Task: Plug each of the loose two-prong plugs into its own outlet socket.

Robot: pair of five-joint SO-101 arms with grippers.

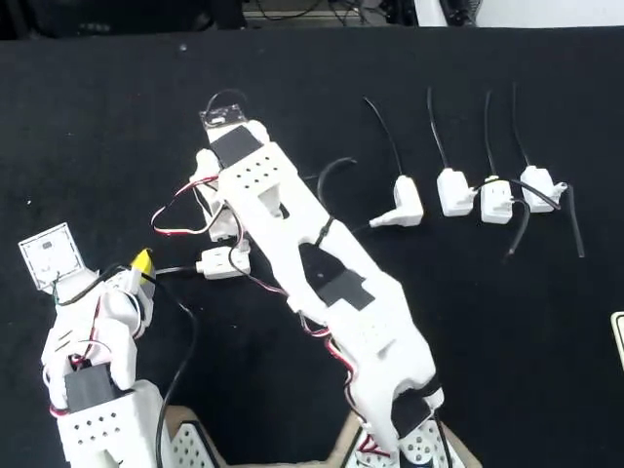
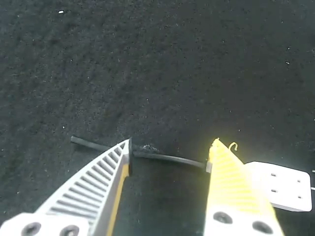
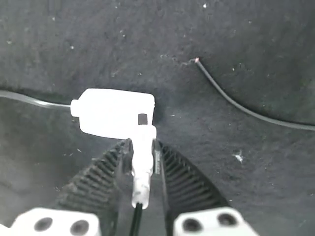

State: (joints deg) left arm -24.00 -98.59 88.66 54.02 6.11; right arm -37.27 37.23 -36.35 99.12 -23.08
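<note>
Right claw clamps 1 plug touching a socket.

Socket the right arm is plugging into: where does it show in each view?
High view: socket left of centre on the black table.
Left wrist view: socket beside the yellow finger of the open left hand.
Right wrist view: socket against the plug held in the right hand.
Shared landmark: the socket's thin cable, passing by the left hand.
</note>
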